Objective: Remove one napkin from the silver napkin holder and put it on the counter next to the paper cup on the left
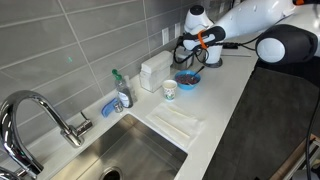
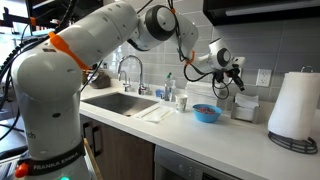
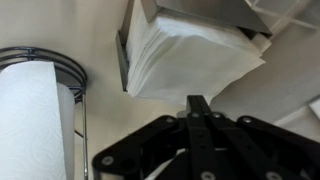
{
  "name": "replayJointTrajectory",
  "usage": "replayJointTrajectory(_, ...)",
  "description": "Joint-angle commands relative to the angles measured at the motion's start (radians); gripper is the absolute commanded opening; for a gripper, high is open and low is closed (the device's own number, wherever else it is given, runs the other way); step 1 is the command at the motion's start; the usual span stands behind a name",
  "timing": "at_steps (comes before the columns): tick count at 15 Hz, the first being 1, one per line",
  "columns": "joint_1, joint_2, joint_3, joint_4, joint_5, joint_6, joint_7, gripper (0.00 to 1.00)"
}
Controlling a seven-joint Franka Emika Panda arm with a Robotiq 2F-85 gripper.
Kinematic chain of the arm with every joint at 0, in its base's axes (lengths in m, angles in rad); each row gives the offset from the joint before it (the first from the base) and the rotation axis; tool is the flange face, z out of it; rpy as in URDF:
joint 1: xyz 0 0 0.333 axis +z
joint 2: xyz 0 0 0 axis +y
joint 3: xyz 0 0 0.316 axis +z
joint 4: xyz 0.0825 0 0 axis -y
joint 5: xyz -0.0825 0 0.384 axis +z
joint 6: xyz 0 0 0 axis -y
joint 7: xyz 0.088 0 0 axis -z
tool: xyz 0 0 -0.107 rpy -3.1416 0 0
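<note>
Hovering by the napkin holder [image 3: 215,12] at the counter's [image 1: 215,110] back wall, gripper [image 3: 197,103] looks clenched on nothing, napkins [image 3: 190,55] all in holder, so pull and placement beside cup [image 1: 169,89] remain.

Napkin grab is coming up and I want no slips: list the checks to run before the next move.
1. Gripper faces the napkins in the silver napkin holder: ok.
2. Jaws open for a pinch: not ok, they look shut in the wrist view.
3. Gripper empty: ok.
4. Bare counter beside the paper cup: ok, though the blue bowl stands close.
5. Paper towel roll apart from the gripper: ok.
</note>
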Motion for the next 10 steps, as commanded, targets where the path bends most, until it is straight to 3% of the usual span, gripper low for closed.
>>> replayJointTrajectory(1, 0.027, -0.045, -0.036, -0.035, -0.006, -0.102, 0.035, 0.00)
replayJointTrajectory(3, 0.023, -0.056, -0.034, -0.035, -0.008, -0.141, 0.041, 0.00)
replayJointTrajectory(9, 0.003, -0.025, -0.015, -0.001, 0.007, -0.117, 0.086, 0.00)
replayJointTrajectory(10, -0.001, -0.015, -0.010, 0.007, 0.013, -0.114, 0.094, 0.08)
